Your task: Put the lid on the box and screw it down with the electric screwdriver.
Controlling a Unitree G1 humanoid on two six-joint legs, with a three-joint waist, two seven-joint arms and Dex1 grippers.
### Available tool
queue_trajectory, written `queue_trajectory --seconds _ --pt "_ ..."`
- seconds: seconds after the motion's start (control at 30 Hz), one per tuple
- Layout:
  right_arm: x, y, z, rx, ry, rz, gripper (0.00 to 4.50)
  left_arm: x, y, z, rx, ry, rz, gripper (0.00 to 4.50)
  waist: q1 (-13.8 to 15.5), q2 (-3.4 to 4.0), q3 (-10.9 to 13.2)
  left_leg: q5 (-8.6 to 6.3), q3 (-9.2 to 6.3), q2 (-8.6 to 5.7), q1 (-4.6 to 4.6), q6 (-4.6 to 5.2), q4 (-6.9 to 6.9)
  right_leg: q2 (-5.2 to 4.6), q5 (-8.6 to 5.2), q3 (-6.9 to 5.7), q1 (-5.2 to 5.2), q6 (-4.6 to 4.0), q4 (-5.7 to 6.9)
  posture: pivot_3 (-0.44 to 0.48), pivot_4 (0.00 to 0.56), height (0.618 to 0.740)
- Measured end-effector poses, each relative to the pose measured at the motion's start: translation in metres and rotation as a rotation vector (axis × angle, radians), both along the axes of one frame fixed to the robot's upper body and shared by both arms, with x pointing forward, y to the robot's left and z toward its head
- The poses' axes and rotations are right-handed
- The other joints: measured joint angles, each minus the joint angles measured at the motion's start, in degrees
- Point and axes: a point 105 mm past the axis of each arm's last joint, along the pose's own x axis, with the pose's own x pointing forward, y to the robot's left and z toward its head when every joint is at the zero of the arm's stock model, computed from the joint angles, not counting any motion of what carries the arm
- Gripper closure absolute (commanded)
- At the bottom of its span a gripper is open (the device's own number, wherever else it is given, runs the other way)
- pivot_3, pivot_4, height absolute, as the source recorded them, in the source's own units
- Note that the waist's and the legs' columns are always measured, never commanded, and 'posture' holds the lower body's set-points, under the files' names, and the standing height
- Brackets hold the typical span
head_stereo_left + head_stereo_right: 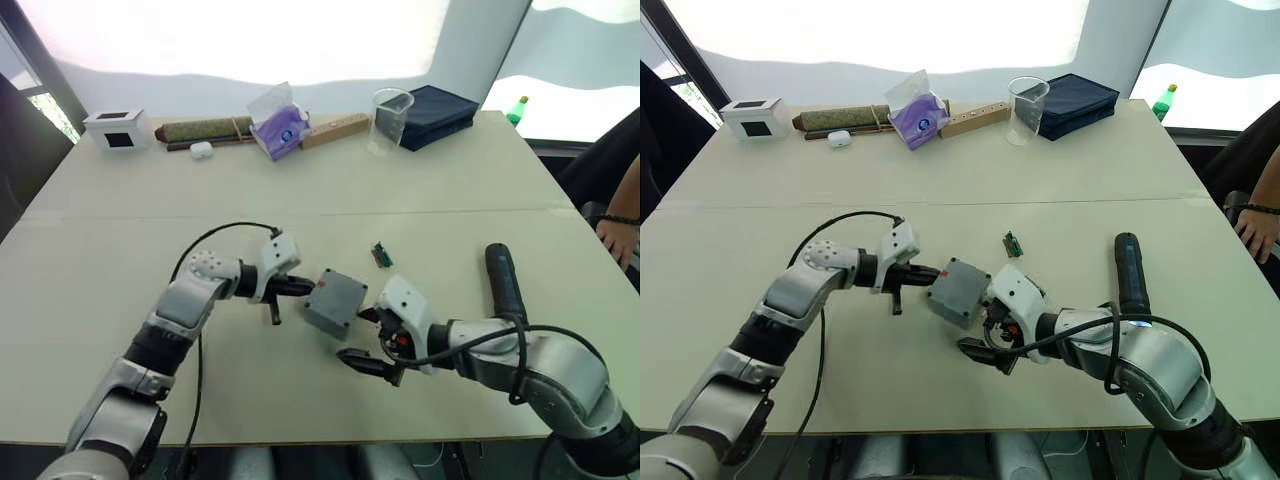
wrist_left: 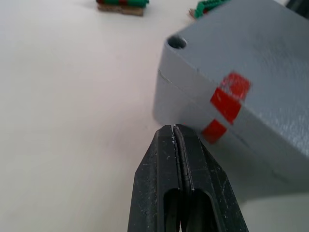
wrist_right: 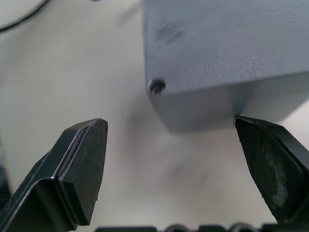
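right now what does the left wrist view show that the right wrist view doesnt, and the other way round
Left wrist view: the left gripper with its fingers pressed together, red marks on the side of the box across the seam under the lid, and a small green part lying beyond on the table.

Right wrist view: the right gripper spread wide, one fingertip by the box's lower edge.

Both: the closed grey box on the pale table, with a recessed corner screw hole.

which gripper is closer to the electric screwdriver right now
The right. The right gripper is open beside the box, with the electric screwdriver lying just past its forearm. The left gripper, shut, sits on the box's left side.
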Motion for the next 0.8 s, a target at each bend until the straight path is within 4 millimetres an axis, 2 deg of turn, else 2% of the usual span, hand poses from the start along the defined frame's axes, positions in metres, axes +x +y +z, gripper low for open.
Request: queue_trajectory --seconds 0.1,0.27,0.33,0.37,0.4,0.47,0.6,0.67,0.8 --pt "-0.005 -0.001 0.006 0.007 -0.008 0.015 0.02 0.006 0.002 0.003 0.016 -0.029 -0.002 4.5 -0.18 0.0 0.0 0.0 0.0 0.0 0.0 0.01 -0.02 0.0 0.0 0.0 0.01 0.0 -0.01 0.0 0.15 0.74" --pt "-0.005 -0.023 0.009 -0.074 -0.022 -0.015 0.02 0.013 0.025 -0.006 0.086 -0.017 0.03 4.5 -0.46 0.0 0.0 0.0 -0.02 0.0 0.02 0.01 -0.08 0.02 0.0 0.0 0.0 0.0 0.0 0.0 0.15 0.74" --pt "0.001 -0.038 0.01 -0.153 -0.063 -0.032 0.02 0.009 0.043 -0.008 0.133 0.005 0.028 4.5 -0.63 0.0 0.01 -0.01 0.0 0.01 0.03 0.02 -0.08 0.02 0.0 0.01 -0.02 0.0 -0.01 0.0 0.15 0.74" --pt "0.01 -0.049 0.011 -0.208 -0.109 -0.057 0.02 0.001 0.057 -0.011 0.161 0.03 0.024 4.5 -0.75 0.0 0.01 -0.01 0.01 0.01 0.07 0.02 -0.11 0.01 0.0 0.02 -0.02 0.0 -0.01 0.0 0.15 0.74" --pt "0.02 -0.06 0.011 -0.247 -0.143 -0.094 0.02 -0.005 0.061 -0.013 0.154 0.054 0.015 4.5 -0.53 0.0 0.0 -0.01 0.0 0.01 0.08 0.03 -0.12 0.01 -0.01 0.0 0.0 -0.01 -0.01 0.0 0.15 0.74" --pt "0.026 -0.06 0.011 -0.253 -0.172 -0.093 0.02 -0.01 0.06 -0.014 0.139 0.062 0.004 4.5 -0.18 0.0 0.01 -0.02 -0.02 0.01 0.07 0.03 -0.09 0.01 -0.01 -0.03 0.01 -0.01 0.0 0.0 0.15 0.74" --pt "0.043 -0.051 0.008 -0.247 -0.23 -0.053 0.02 -0.035 0.057 -0.02 0.121 0.125 -0.024 4.5 -0.4 0.0 0.01 -0.02 0.01 0.02 0.05 0.03 -0.07 -0.01 -0.01 0.01 0.01 -0.01 -0.01 0.0 0.15 0.74" --pt "0.045 -0.045 0.005 -0.237 -0.235 -0.017 0.02 -0.047 0.052 -0.023 0.111 0.152 -0.039 4.5 -0.36 0.0 0.01 -0.01 0.0 0.03 0.07 0.03 -0.08 0.0 -0.01 -0.01 0.0 -0.01 0.02 0.0 0.15 0.74" --pt "0.041 -0.033 0.0 -0.22 -0.231 0.039 0.02 -0.052 0.039 -0.023 0.08 0.166 -0.046 4.5 -0.03 -0.01 0.01 -0.01 0.0 0.02 0.06 0.03 0.02 -0.01 0.0 -0.02 0.04 -0.01 0.05 0.0 0.15 0.74"
